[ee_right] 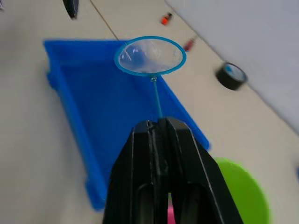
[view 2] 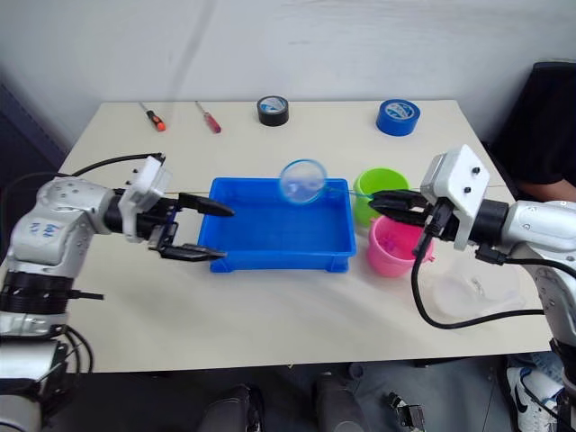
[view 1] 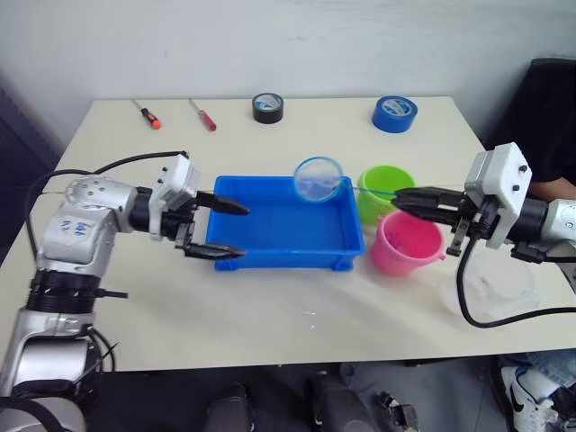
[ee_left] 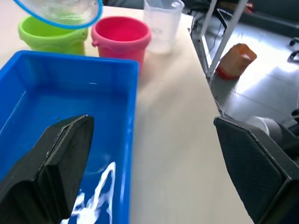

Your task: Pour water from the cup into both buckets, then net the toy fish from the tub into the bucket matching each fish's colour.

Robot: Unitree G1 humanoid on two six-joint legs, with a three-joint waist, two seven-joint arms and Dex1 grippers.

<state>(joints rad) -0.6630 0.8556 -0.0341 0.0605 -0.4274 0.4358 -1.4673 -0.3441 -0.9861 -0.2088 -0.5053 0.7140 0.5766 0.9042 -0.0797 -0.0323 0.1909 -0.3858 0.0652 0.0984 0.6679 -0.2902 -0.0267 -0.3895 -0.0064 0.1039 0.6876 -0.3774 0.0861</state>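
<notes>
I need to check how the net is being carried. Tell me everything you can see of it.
The net is a small round hoop with a light blue rim and fine, pale see-through mesh, on a thin straight handle. The right tool is shut on the handle's far end, holding the net at a tilt. The hoop hangs in the air over the far right corner of the blue tub, beside the green bucket.

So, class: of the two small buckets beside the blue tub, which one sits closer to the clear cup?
The pink bucket. It stands on the near side, next to the clear cup; the lime green bucket sits behind it, farther from the cup.
</notes>
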